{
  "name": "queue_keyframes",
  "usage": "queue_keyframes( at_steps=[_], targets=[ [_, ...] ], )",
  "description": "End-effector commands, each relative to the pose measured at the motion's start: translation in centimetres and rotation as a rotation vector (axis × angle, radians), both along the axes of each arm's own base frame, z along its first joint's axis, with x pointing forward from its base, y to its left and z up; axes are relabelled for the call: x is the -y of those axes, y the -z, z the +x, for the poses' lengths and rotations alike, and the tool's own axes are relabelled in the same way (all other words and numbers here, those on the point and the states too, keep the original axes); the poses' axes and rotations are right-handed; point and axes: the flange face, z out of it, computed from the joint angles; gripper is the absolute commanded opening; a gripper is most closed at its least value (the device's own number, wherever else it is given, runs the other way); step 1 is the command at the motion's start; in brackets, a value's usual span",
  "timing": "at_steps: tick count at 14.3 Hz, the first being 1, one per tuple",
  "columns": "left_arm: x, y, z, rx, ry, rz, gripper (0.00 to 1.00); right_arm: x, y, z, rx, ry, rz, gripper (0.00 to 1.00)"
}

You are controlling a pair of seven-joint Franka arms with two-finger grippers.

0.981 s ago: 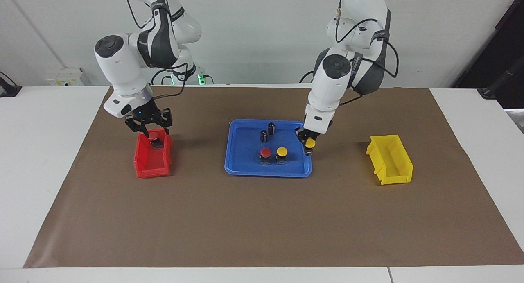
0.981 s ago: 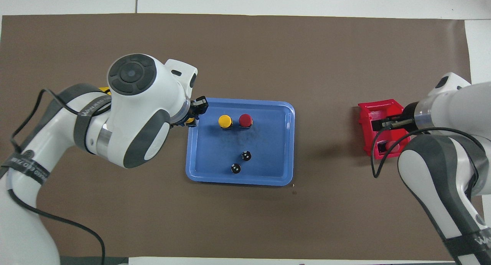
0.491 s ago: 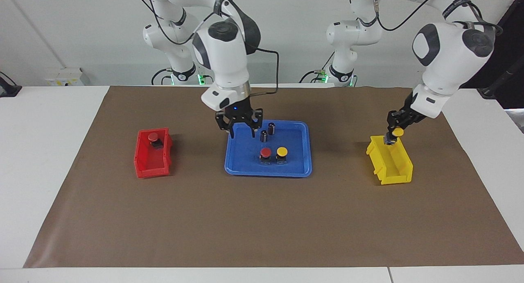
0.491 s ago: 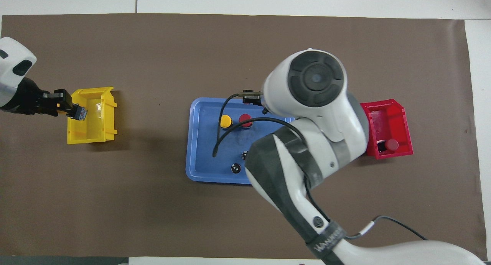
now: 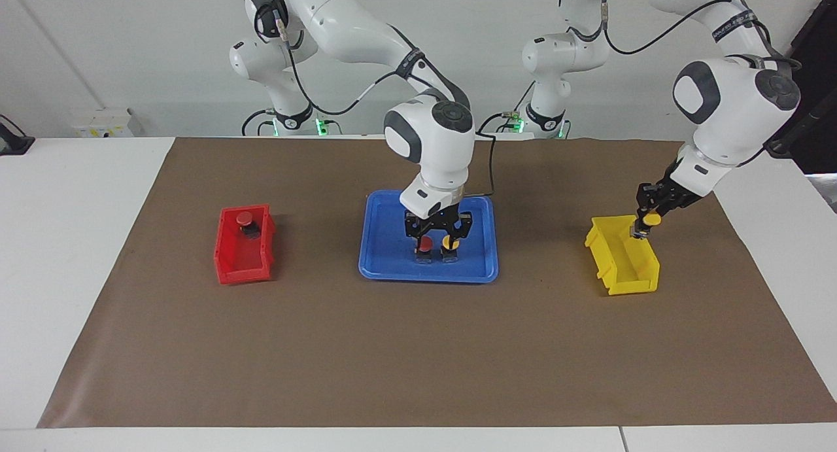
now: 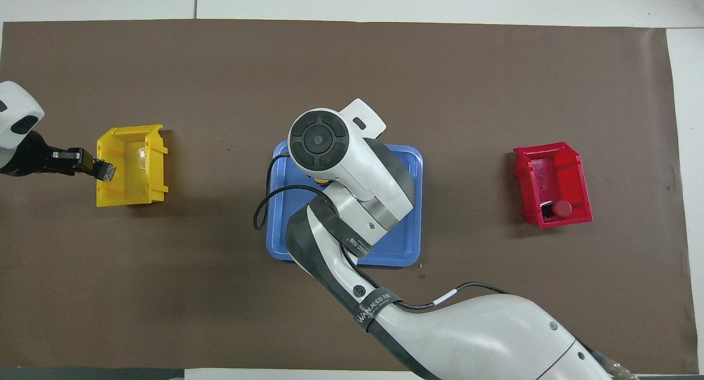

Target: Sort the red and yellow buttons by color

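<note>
Over the yellow bin my left gripper grips a yellow button, release coming next I judge, while the right gripper, fingers spread, is still above the tray's red button, yet to come down, close and carry it to the red bin.

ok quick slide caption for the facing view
Right gripper over the red and yellow buttons in the blue tray; left gripper holds a yellow button over the yellow bin.

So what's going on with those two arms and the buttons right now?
Left gripper shut on yellow button over yellow bin. Right gripper over red button in blue tray. One red button binned. Nothing blocking.
</note>
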Motion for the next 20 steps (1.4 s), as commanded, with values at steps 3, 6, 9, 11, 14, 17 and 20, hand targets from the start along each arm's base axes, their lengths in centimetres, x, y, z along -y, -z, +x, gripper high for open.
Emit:
queue_keyframes(
  at_steps=[3,6,9,11,14,17,20],
  targets=[
    [0.7,2.7,-1.0,0.034,0.009,-0.001,0.01,1.5,0.0,-0.2,0.014,0.006,-0.001,0.74],
    [0.7,4.6,-1.2,0.051,0.006,0.001,0.01,2.3,1.1,-0.5,0.014,0.011,0.013,0.74],
    [1.1,6.9,-1.5,0.062,-0.012,0.003,0.01,2.6,1.5,-0.6,0.005,0.018,0.015,0.74],
    [1.7,7.4,-1.4,0.064,-0.033,0.003,0.02,3.0,1.4,-0.3,-0.004,0.031,0.032,0.74],
    [2.5,7.8,-1.3,0.053,-0.027,0.002,0.07,3.1,2.0,-0.6,-0.016,0.036,0.042,0.74],
    [2.3,7.7,-1.4,0.044,-0.028,0.002,0.61,3.2,2.9,-1.6,-0.025,0.047,0.081,0.74],
    [2.4,5.2,-0.5,0.001,-0.025,-0.002,0.70,3.4,3.6,-2.3,-0.035,0.034,0.077,0.74]
  ],
)
